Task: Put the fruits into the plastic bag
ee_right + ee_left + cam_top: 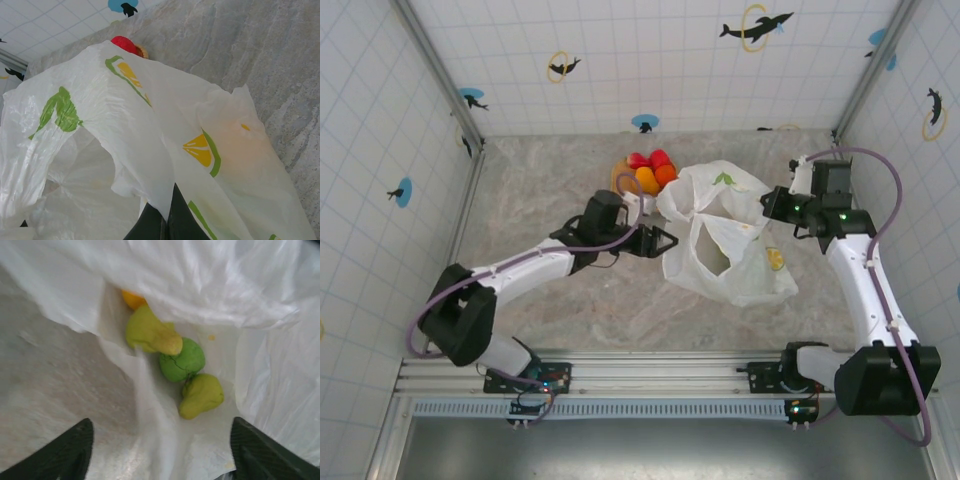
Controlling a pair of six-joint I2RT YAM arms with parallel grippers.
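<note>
Left wrist: fruits (pixel 182 362) (greenish) inside bag (pixel 270 365)

Translucent white plastic bag (pixel 730 250), yellow lemon slices and green leaves printed all over. Inside: two yellow-green fruits (pixel 201 396), a bright green fruit (pixel 182 361), peek of an orange fruit (pixel 132 299). Glossy red and orange fruits (pixel 655 168) over on a tan plate (pixel 617 178). Grey marbled table (pixel 540 200).

Overhead view looks down on the table (pixel 540 190); both wrist views press close on the plastic bag (pixel 730 240).
</note>
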